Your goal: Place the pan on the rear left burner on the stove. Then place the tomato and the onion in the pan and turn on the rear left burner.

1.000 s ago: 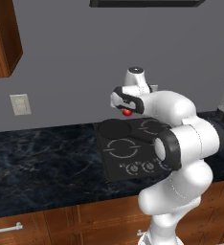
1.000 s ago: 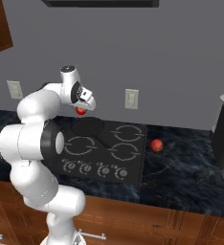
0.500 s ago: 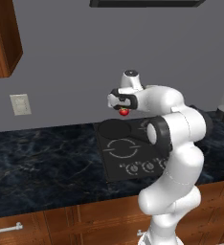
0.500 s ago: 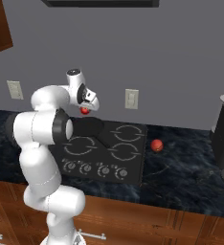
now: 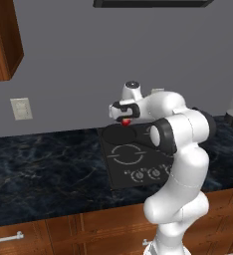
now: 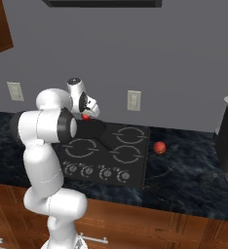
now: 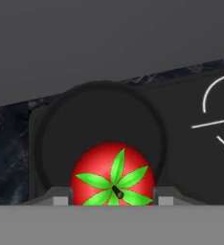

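Hanging — tomato (image 7: 114,179) (gripper-clamped (image 7: 113,200)) — above pan (image 7: 102,129).

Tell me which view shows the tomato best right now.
Hand view: the tomato sits large between the pincer tips, green stem visible, above the pan. In the left base view and the right base view it is a small red dot at the pincer.

tomato (image 7: 113,180): red, in jaws, above pan (image 7: 102,129) | onion (image 6: 159,148): apparently on counter

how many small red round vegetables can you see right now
2. The tomato is held in the claw above the pan; the onion sits on the counter right of the stove.
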